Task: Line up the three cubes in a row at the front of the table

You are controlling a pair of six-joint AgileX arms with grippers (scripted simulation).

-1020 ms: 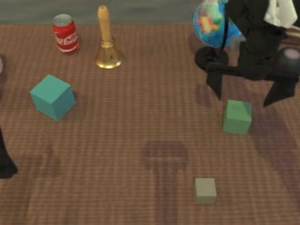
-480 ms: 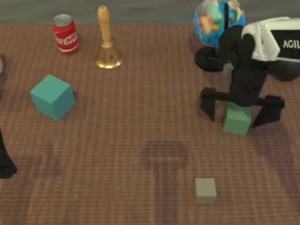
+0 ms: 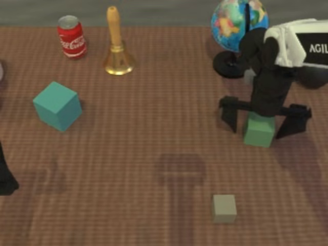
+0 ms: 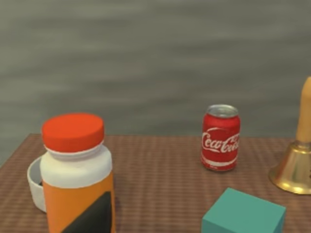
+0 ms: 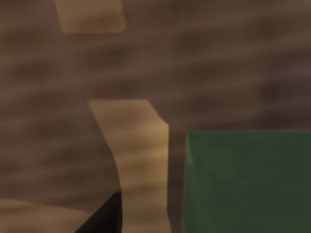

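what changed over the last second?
The right gripper came down from beside the globe and now straddles the green cube, fingers open either side, not yet closed. The cube has not moved. Teal cube, beige cube and left arm are unchanged.

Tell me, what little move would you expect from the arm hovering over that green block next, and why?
Probably close the fingers. The right gripper is open, one finger on each side of the green cube, which rests on the table, so a squeeze should secure it.
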